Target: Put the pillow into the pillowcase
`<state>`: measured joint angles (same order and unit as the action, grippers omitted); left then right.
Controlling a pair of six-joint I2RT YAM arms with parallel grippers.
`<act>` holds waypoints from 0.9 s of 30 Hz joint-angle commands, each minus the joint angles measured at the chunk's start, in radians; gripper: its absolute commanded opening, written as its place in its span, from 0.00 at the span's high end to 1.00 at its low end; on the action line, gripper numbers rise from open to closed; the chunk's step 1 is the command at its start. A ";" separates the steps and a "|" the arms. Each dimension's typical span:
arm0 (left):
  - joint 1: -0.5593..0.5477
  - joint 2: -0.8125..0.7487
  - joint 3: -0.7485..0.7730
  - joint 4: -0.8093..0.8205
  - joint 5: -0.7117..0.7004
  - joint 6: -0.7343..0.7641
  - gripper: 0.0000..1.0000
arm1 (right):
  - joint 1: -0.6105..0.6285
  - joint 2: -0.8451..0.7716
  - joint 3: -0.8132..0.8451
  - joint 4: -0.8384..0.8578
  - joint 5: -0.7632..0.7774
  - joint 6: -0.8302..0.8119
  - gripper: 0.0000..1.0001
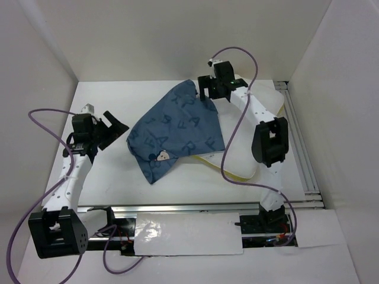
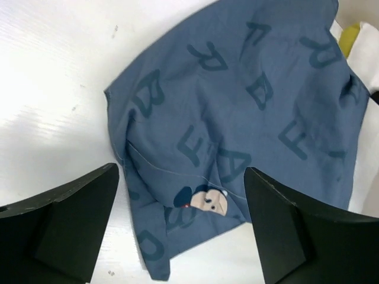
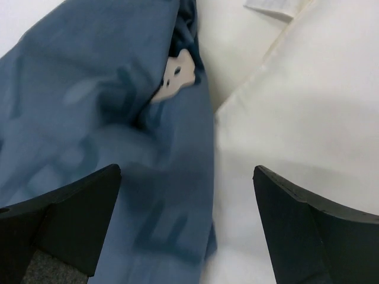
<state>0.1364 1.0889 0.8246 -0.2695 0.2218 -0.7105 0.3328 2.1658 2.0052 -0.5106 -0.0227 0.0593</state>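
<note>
Left hand point(image 1: 115, 131): fingers apart, empty, over bare worktop point(image 1: 118, 177), left of centre, aimed at the pillowcase point(image 1: 177, 127).
Right hand point(image 1: 205, 89): fingers apart, empty, at the pillowcase's upper corner; contact cannot be told.
Pillowcase: blue, crumpled, centre frame, draped over the pillow's left part.
Pillow point(image 1: 240, 157): cream, right of centre, seemingly wholly outside the case.
Step, by judgement: finding the opening; insertion not begun.
Next move calls for pinching a single hem layer and lifting it.
Obstruction: right arm and purple cable point(image 1: 223, 158) cross the pillow.
</note>
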 commanded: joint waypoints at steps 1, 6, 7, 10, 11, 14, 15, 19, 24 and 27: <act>-0.017 -0.017 -0.043 0.004 -0.088 0.003 0.01 | 0.028 -0.329 -0.116 0.102 0.065 0.008 0.00; -0.127 0.046 -0.097 0.050 -0.088 0.023 0.18 | 0.049 -0.559 -0.517 0.116 0.090 0.141 0.00; -0.151 0.063 -0.097 0.050 -0.088 0.037 0.18 | 0.061 -0.624 -0.567 0.127 0.090 0.155 0.00; -0.251 0.112 -0.088 0.061 -0.104 0.063 0.20 | 0.071 -0.720 -0.716 0.127 0.069 0.200 0.00; -0.274 0.112 -0.088 0.052 -0.104 0.063 0.22 | 0.071 -0.739 -0.744 0.113 0.058 0.200 0.00; -0.375 0.102 -0.142 0.052 -0.095 0.074 0.24 | 0.094 -0.800 -0.827 0.069 0.001 0.223 0.00; -0.405 0.089 -0.166 0.052 -0.104 0.053 0.24 | 0.107 -0.813 -0.859 0.055 0.001 0.223 0.00; -0.535 0.045 -0.275 0.021 -0.192 -0.091 0.22 | 0.149 -0.877 -0.939 0.017 0.001 0.241 0.00; -0.590 0.023 -0.318 -0.028 -0.265 -0.158 0.21 | 0.184 -0.877 -1.002 0.026 -0.059 0.232 0.01; -0.590 0.014 -0.329 -0.028 -0.294 -0.187 0.21 | 0.195 -0.857 -1.002 0.052 -0.046 0.232 0.03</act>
<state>-0.4496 1.1309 0.4915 -0.3050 -0.0078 -0.8387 0.5144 1.3190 1.0050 -0.4927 -0.0574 0.2855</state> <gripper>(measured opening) 0.788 0.981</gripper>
